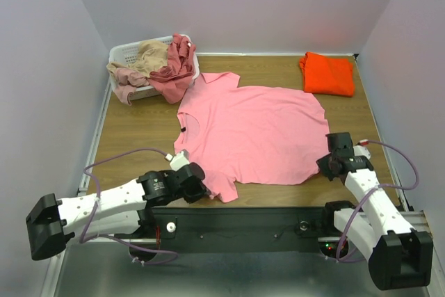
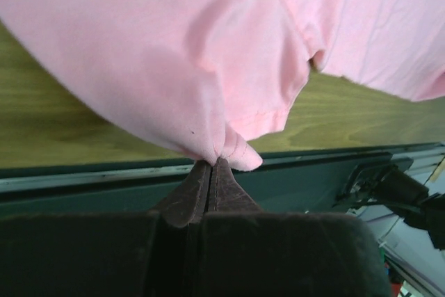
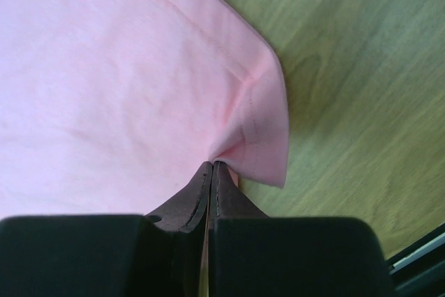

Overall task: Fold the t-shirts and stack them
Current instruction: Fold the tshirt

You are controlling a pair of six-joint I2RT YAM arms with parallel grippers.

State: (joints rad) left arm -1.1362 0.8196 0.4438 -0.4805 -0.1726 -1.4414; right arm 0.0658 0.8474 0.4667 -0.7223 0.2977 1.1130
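A bright pink t-shirt (image 1: 254,130) lies spread flat across the middle of the wooden table, neck with a dark label to the left. My left gripper (image 1: 206,191) is shut on the shirt's near sleeve edge (image 2: 229,149) at the front left. My right gripper (image 1: 324,163) is shut on the shirt's near hem corner (image 3: 261,158) at the front right. A folded orange t-shirt (image 1: 327,74) lies at the back right. Dusty rose and tan t-shirts (image 1: 161,64) are heaped in and over the basket at the back left.
The white plastic laundry basket (image 1: 122,52) stands at the back left corner. The table's near metal edge (image 2: 83,177) runs just below the left gripper. Grey walls close in on three sides. Bare wood (image 1: 135,126) shows left of the pink shirt.
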